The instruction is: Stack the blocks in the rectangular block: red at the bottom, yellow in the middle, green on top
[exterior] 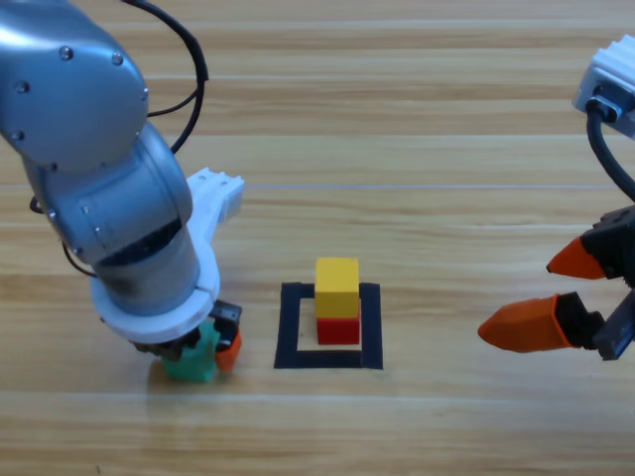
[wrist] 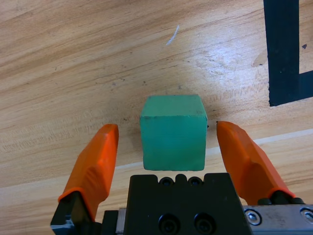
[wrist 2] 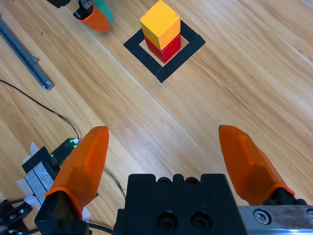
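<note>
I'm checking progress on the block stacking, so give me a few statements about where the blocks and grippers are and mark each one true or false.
1. The yellow cube sits on the red cube inside the black tape square. True.
2. The green cube is already on top of the stack. False: it rests on the table, left of the square.
3. The left gripper has open jaws on either side of the green cube. True.
4. The right gripper holds a cube. False: it is open and empty, right of the square.

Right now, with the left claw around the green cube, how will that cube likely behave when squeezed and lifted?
The green cube looks rigid with flat sides, so the open left claw should grip it squarely. Resting flat on the table, it's unlikely to roll.
</note>
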You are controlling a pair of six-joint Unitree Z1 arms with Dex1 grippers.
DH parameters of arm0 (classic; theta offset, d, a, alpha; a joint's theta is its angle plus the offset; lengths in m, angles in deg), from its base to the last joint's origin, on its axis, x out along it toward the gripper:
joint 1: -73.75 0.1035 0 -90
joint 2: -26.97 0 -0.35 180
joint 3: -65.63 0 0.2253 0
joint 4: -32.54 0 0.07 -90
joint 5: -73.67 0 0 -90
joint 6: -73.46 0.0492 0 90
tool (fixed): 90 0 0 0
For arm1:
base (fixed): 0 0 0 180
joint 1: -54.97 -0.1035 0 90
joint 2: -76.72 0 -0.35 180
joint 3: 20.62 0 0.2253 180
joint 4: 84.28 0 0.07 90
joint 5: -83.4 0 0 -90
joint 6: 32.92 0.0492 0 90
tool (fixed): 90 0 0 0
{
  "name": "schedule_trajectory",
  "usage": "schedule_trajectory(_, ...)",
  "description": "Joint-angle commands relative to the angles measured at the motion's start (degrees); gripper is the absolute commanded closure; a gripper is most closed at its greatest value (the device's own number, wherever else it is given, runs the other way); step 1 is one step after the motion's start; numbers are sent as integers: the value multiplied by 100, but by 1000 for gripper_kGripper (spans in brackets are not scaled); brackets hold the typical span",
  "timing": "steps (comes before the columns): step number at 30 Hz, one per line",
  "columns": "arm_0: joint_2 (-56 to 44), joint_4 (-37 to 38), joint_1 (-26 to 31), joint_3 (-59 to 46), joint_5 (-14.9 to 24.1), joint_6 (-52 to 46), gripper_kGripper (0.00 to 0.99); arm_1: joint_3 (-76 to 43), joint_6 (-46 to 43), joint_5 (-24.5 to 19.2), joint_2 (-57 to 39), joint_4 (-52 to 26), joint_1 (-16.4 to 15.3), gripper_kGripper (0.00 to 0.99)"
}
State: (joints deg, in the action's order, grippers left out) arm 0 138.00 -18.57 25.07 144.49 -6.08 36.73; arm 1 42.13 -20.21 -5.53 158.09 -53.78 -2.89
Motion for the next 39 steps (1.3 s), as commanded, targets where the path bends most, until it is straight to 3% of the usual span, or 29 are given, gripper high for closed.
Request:
schedule_trajectory(1,235,200,104,-215,48,69,220,-143,-50,-115,212,-161,144,0)
schedule_trajectory(4,270,359,95,-347,13,69,240,-160,-50,-124,204,-161,144,0)
schedule_trajectory(5,288,385,104,-364,13,69,287,-160,-50,-124,204,-161,144,0)
schedule_trajectory(11,253,429,157,-408,13,131,817,-160,-50,-151,204,-161,144,0)
schedule_trajectory(12,226,438,166,-417,4,131,863,-160,-50,-151,195,-161,144,0)
schedule_trajectory(18,-37,306,166,-127,13,131,870,-160,-50,-177,195,-170,144,0)
schedule_trajectory(27,-318,-1540,166,2448,-471,860,872,-160,-50,-177,204,-179,144,0)
schedule_trajectory(32,174,-2401,104,3617,-708,878,873,-169,-50,-177,186,-170,144,0)
schedule_trajectory(39,1193,-3403,-318,4953,-647,34,872,-178,-67,-177,168,-179,144,0)
